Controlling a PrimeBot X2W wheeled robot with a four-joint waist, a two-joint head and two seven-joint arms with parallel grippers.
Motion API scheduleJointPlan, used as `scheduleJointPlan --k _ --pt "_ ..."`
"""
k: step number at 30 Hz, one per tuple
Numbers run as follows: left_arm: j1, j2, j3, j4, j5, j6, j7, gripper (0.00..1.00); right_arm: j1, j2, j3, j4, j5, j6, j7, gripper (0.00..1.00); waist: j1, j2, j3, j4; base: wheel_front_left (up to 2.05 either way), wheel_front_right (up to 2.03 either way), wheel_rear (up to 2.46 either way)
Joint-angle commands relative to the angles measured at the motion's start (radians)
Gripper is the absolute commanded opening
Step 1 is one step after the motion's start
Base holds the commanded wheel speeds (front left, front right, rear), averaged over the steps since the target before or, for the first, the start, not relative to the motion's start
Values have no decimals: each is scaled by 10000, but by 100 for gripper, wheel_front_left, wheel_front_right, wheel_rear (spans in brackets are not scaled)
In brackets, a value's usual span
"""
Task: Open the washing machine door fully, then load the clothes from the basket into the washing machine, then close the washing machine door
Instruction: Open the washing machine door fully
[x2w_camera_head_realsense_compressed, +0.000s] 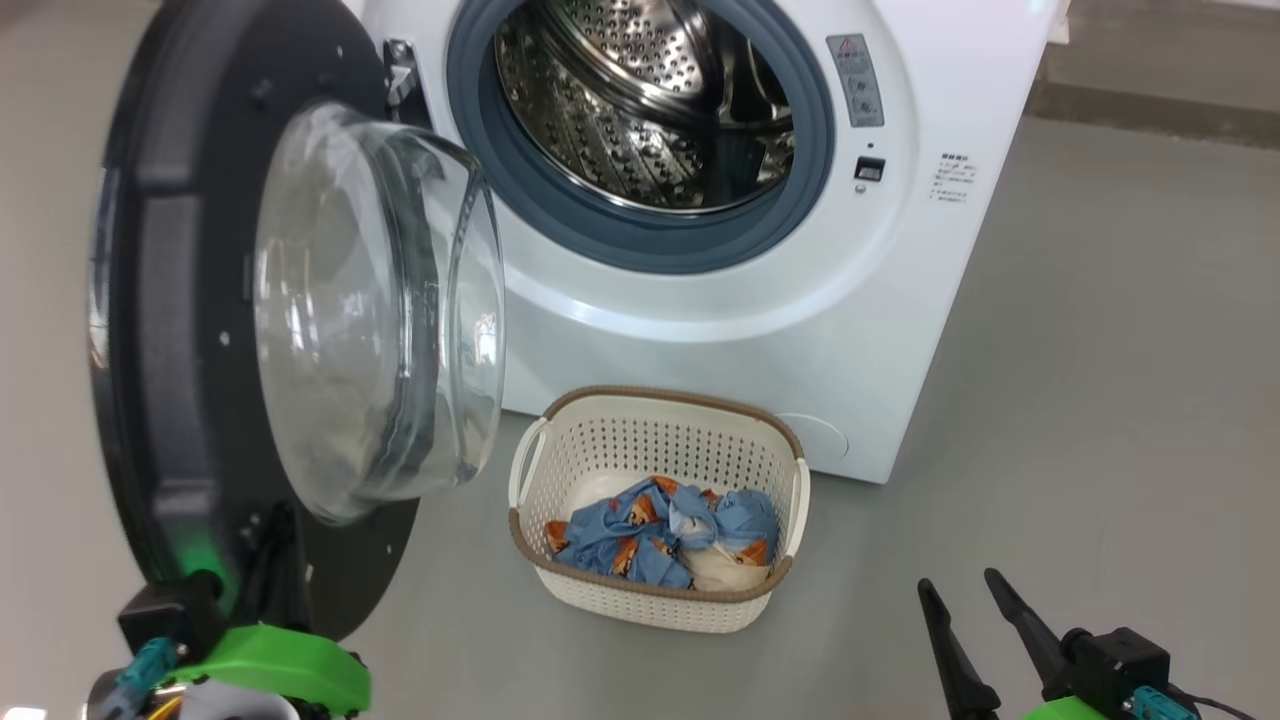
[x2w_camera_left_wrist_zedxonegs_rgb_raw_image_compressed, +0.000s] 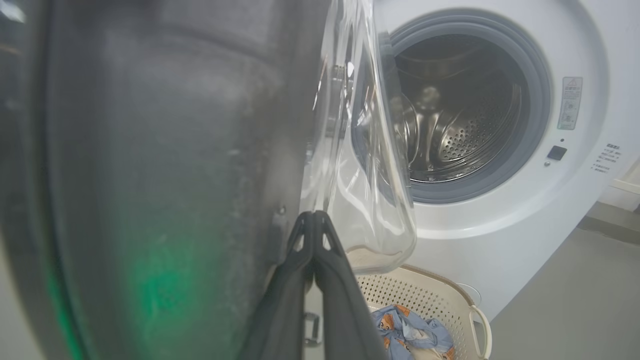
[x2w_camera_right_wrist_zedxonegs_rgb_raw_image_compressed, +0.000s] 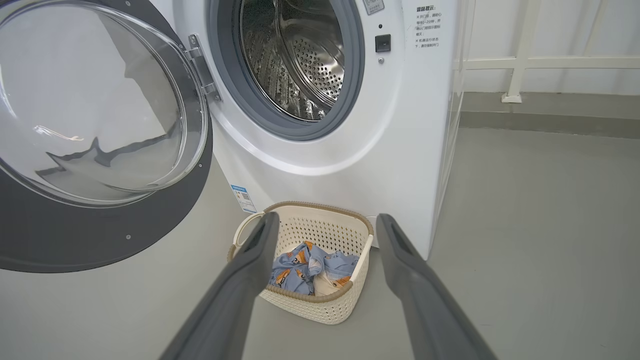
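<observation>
The washing machine (x2w_camera_head_realsense_compressed: 800, 330) stands with its steel drum (x2w_camera_head_realsense_compressed: 640, 90) exposed. Its door (x2w_camera_head_realsense_compressed: 180, 300) is swung out to the left, glass bowl (x2w_camera_head_realsense_compressed: 370, 310) bulging toward me. My left gripper (x2w_camera_head_realsense_compressed: 275, 530) is shut with nothing in it. Its tip (x2w_camera_left_wrist_zedxonegs_rgb_raw_image_compressed: 314, 214) sits at the door's (x2w_camera_left_wrist_zedxonegs_rgb_raw_image_compressed: 175, 150) dark inner face, just below the glass (x2w_camera_left_wrist_zedxonegs_rgb_raw_image_compressed: 370, 175). The basket (x2w_camera_head_realsense_compressed: 640, 450) is on the floor before the machine and holds the clothes (x2w_camera_head_realsense_compressed: 660, 535), blue printed pieces over a cream one. My right gripper (x2w_camera_head_realsense_compressed: 957, 582) is open and empty, short of the basket (x2w_camera_right_wrist_zedxonegs_rgb_raw_image_compressed: 320, 307) and the clothes (x2w_camera_right_wrist_zedxonegs_rgb_raw_image_compressed: 305, 270).
Grey floor spreads to the right of the machine. A white railing (x2w_camera_right_wrist_zedxonegs_rgb_raw_image_compressed: 520, 60) and a low kerb run along the back right. A latch socket (x2w_camera_head_realsense_compressed: 869, 168) sits on the machine's front, right of the grey-blue seal (x2w_camera_head_realsense_compressed: 640, 245). A blue label (x2w_camera_right_wrist_zedxonegs_rgb_raw_image_compressed: 244, 197) is near the basket.
</observation>
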Motion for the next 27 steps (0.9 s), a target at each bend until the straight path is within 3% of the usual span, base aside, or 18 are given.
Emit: scheduleJointPlan --k 1,12,27 --pt "-288 394 609 -334 -97 103 -66 0 -198 -196 267 -274 -59 17 -117 100 0 -1 200 52 0 0 0" --pt "-612 388 1596 -243 -275 121 -66 0 -407 -655 351 -674 -98 17 153 100 0 -1 1018 217 0 0 0" --pt "-1351 663 3735 -96 -297 -88 -66 0 -674 -1338 318 -1462 -190 17 690 100 0 -1 2219 207 0 0 0"
